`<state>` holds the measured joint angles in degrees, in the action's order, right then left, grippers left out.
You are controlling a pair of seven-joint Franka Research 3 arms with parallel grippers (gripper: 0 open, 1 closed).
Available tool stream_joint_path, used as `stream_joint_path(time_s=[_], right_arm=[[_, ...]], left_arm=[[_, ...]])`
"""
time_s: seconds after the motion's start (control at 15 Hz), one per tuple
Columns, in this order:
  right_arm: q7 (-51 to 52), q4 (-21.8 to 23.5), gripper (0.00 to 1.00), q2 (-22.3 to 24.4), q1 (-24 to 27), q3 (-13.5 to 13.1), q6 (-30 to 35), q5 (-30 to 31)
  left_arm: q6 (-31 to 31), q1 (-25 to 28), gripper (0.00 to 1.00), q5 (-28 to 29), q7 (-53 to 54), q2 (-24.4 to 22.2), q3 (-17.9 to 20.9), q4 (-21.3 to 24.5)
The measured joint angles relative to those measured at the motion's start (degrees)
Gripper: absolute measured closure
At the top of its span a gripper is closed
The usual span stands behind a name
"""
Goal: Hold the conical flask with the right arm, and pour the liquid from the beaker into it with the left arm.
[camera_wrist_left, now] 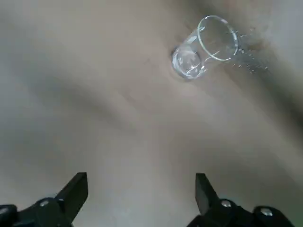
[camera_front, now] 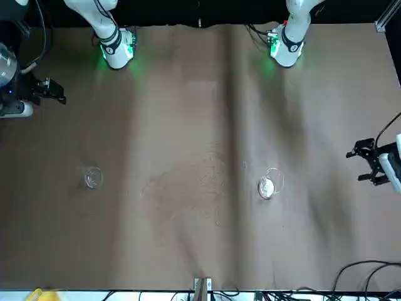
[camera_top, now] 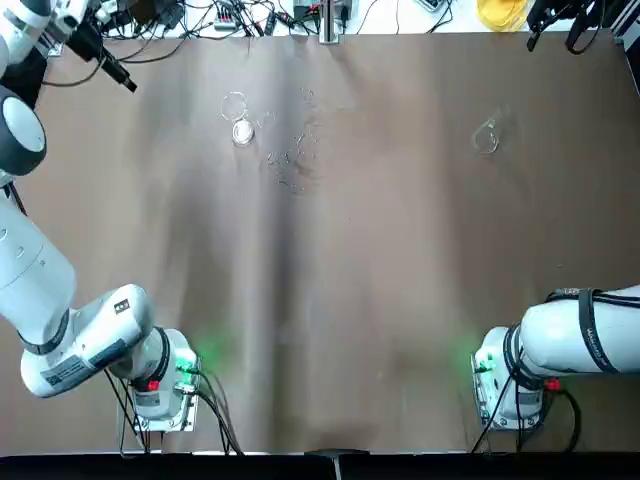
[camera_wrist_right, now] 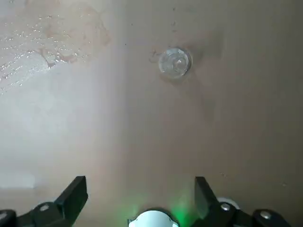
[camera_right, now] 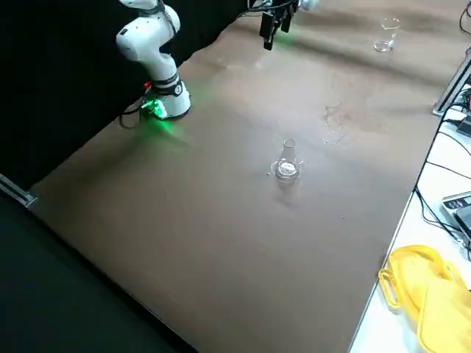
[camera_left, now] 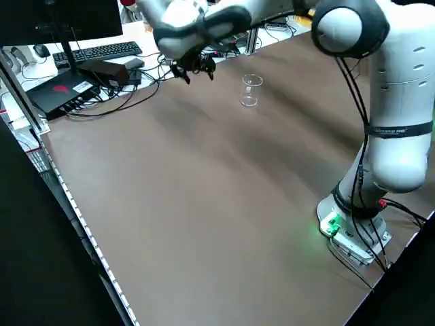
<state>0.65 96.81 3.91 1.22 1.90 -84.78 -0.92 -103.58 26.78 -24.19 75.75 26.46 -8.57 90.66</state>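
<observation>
"Left tool first: how does it stand?"

"Wide open, nothing between its fingers. It hangs over the counter at the far left."

"And the beaker?"

"Next along, toward the far edge, upright on the counter and well apart from that tool. I can't tell how much liquid is in it."

"What's just right of it?"

"Scattered clear droplets, lying on the counter between the beaker and the conical flask."

"So the flask is farther right?"

"Yes, standing upright on its wide base, narrow neck up, nothing touching it."

"Last, the right tool?"

"At the far right, beyond the flask toward the far edge. Also wide open, its fingers holding nothing."
</observation>
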Motion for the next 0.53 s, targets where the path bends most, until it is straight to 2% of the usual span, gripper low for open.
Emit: stream_joint_path(time_s=[0.2,0.53], right_arm=[[0.00,0.00,0.00,0.00,0.35,-0.42,0.01,0.00],[0.04,0.00,0.00,-0.09,1.12,-0.68,0.03,-0.09]], left_arm=[[-1.33,0.82,0.00,-7.50,12.83,4.13,0.00,-0.09],[-1.43,0.74,0.00,-26.18,38.16,11.69,-0.06,-0.09]])
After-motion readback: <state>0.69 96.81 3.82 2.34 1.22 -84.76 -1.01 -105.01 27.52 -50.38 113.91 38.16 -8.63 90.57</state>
